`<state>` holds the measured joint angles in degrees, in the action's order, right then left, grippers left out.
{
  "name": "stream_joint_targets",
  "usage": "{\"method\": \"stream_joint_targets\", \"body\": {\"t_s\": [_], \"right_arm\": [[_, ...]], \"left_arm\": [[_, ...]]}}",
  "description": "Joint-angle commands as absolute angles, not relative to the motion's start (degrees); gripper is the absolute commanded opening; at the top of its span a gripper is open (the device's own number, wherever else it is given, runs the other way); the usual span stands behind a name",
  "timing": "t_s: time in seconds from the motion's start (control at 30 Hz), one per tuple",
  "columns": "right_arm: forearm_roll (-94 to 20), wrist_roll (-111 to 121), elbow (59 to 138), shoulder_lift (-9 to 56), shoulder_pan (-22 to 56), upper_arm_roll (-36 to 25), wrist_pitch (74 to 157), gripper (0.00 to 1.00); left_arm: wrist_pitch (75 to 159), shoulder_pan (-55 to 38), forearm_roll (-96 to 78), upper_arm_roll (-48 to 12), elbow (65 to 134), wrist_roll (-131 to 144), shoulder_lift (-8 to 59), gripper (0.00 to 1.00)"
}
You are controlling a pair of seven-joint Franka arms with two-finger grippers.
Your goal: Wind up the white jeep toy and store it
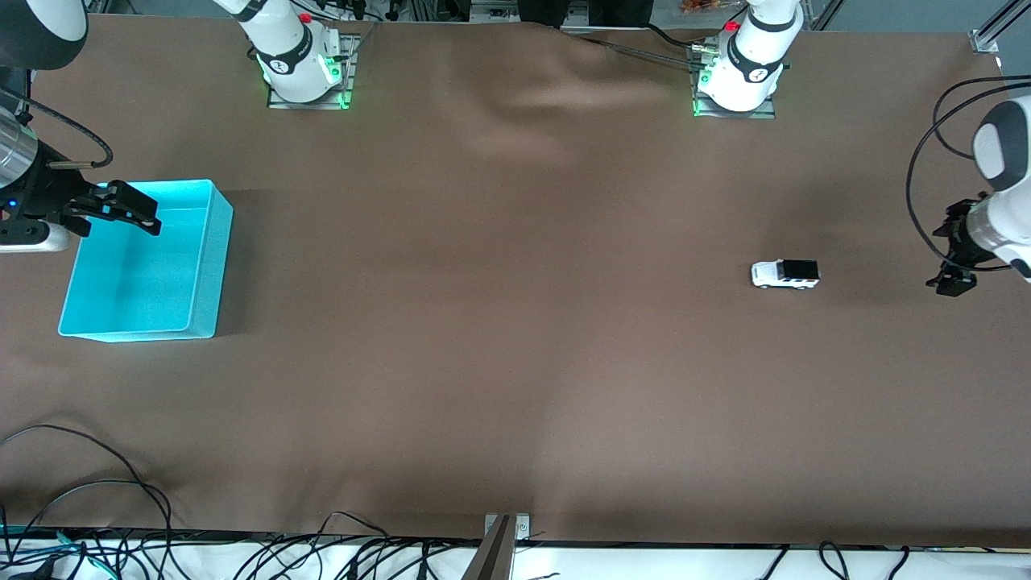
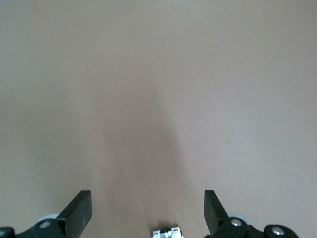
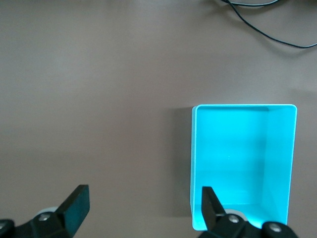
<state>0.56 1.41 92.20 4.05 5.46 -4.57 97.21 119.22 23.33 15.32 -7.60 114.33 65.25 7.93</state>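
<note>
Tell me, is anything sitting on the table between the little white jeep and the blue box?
No, nothing. In the front view, only bare brown tablecloth stretches between the white jeep toy and the turquoise bin.

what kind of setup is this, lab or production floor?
Most likely a robotics lab bench: two arm bases bolted along a cloth-covered table, loose cables at its edge, and only a turquoise bin and white jeep toy as props.
</note>
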Motion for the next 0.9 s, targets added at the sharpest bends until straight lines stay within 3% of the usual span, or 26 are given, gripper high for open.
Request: {"method": "stream_joint_targets", "body": {"t_s": [0.0, 0.37, 0.87], "right_arm": [[1.32, 0.62, 90.79, 4.57, 5.54, -4.39, 96.68, 1.0], [1.49, 0.7, 90.79, 4.57, 5.54, -4.39, 96.77, 1.0], [1.58, 0.7, 90.79, 4.57, 5.54, -4.31, 96.77, 1.0]], "left_arm": [[112.6, 23.12, 12.57, -9.05, 106.97, 53.54, 8.44, 1.0], [105.48, 23.03, 7.91, -10.46, 95.55, 29.11, 8.61, 1.0], [100.55, 21.89, 0.52, -13.0, 88.16, 9.76, 8.79, 1.0]]}}
